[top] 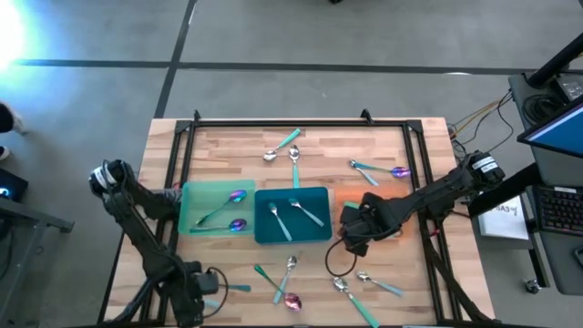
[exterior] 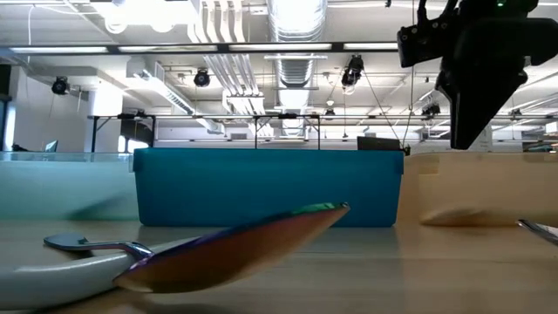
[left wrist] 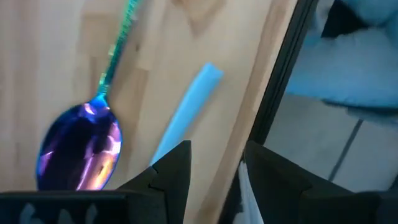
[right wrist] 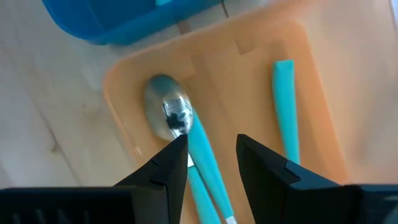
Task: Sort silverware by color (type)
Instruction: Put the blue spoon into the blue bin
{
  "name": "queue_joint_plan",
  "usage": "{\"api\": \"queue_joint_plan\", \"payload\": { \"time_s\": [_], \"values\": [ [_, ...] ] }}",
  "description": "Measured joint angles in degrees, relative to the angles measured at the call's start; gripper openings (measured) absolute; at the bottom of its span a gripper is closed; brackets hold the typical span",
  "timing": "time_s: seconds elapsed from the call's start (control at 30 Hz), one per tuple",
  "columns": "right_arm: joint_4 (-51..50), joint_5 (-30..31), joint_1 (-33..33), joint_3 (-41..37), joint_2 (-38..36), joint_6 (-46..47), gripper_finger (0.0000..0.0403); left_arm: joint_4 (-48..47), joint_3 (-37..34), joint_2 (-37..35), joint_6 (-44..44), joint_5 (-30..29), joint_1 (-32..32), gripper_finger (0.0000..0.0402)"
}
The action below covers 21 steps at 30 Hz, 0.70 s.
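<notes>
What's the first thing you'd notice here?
Three bright trays sit side by side mid-table: the green tray holds two purple spoons, the teal tray two silver ones. The right hand hovers open over the orange tray, above a teal-handled spoon.

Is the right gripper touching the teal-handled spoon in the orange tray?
No. In the right wrist view the right gripper is open with the teal-handled spoon running between its fingers on the orange tray, but the fingers are well above it.
</notes>
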Motion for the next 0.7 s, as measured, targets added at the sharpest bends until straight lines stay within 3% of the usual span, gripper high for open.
{"api": "queue_joint_plan", "payload": {
  "time_s": [0.37,0.7],
  "values": [
    [0.2,-2.8,5.0,0.0,0.0,8.6,0.0125,0.2,1.1,8.9,8.0,0.2,-0.2,0.0136],
    [1.5,-3.0,10.4,0.0,0.0,15.1,0.0123,-3.3,3.5,14.9,5.9,0.5,-0.1,0.0127]
  ]
}}
